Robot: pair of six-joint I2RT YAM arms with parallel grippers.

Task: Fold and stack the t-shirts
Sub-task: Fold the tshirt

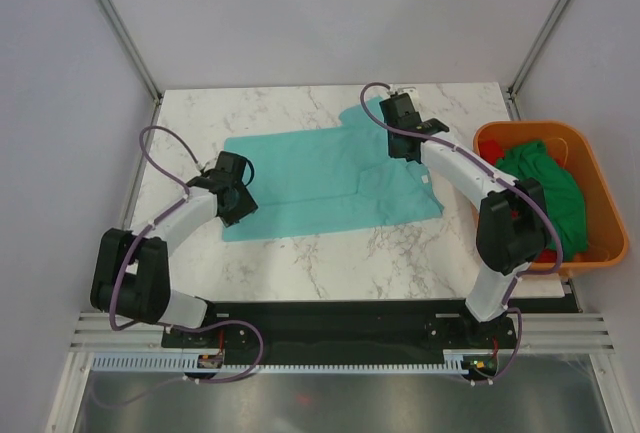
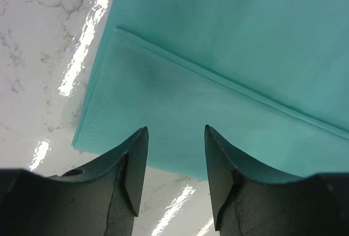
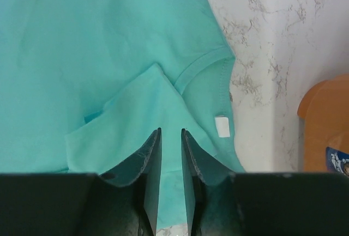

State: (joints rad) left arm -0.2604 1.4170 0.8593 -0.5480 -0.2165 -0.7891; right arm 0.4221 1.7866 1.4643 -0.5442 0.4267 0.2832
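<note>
Well, left end effector [image 2: 175, 128] released over teal t-shirt [image 1: 330, 178] corner, right end effector [image 3: 171, 130] nearly closed and empty above its collar

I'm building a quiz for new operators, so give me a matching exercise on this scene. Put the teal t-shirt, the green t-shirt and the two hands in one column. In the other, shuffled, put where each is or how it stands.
Column one
1. teal t-shirt
2. green t-shirt
3. left hand
4. right hand

Column two
A. in the orange tub
B. fingers nearly together, by a collar
C. lying on the marble table
D. fingers wide apart, over a cloth corner

Pairs: 1-C, 2-A, 3-D, 4-B
</note>
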